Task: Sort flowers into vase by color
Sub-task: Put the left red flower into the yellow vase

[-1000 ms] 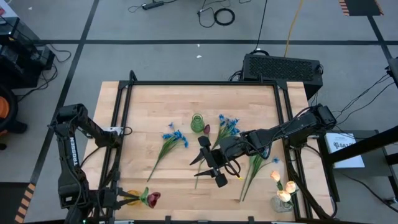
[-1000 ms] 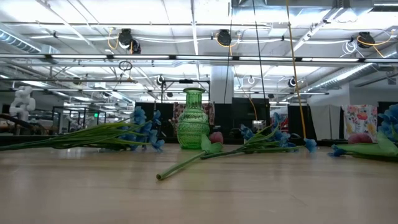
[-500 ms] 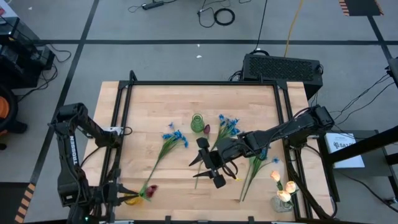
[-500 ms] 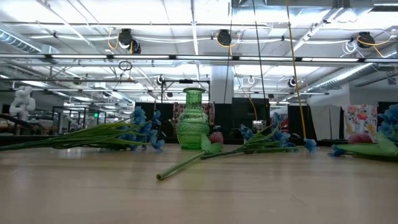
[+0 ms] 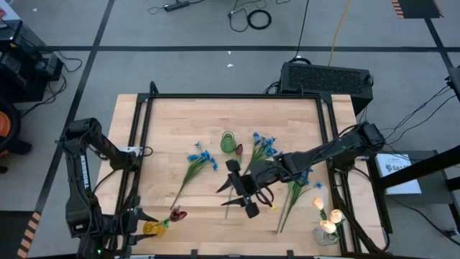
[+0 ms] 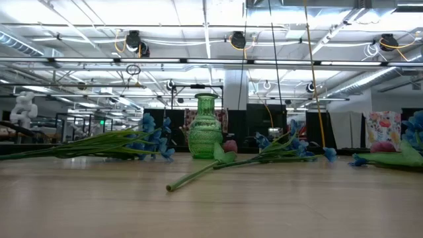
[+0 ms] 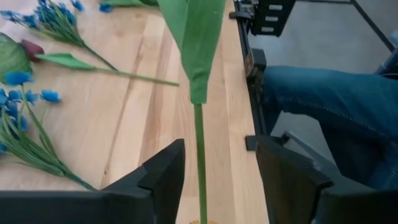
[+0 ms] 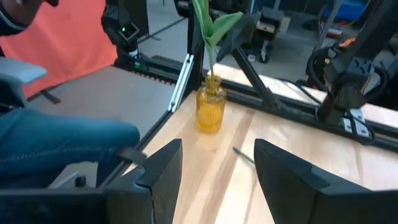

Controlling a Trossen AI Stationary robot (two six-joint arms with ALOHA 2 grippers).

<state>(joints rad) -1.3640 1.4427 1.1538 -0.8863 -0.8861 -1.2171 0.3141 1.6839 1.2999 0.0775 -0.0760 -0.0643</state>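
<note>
We see three vases on the wooden table (image 5: pixel 180 115). The yellow vase (image 5: pixel 151 228) stands at the near left corner and holds a dark red tulip (image 5: pixel 177 214), its green stem (image 7: pixel 200 155) rising straight out of the vase's mouth; the right wrist view shows this amber vase with the leafy stem upright in it. The left gripper (image 5: pixel 136 218) is just beside that vase, its two fingers apart on either side of the stem and not pressing on it. The green vase (image 5: pixel 228 142) stands near the table's middle and we see nothing in it. A clear vase (image 5: pixel 327 233) at the near right corner holds cream-yellow tulips (image 5: pixel 325 213). The right gripper (image 5: pixel 241 194) hovers over the middle of the table with its fingers spread, holding nothing. Blue flowers (image 5: pixel 202 157) lie flat on the wood left of the green vase, more blue flowers (image 5: pixel 264 144) lie to its right, and another red tulip (image 5: pixel 238 150) lies just beside it.
</note>
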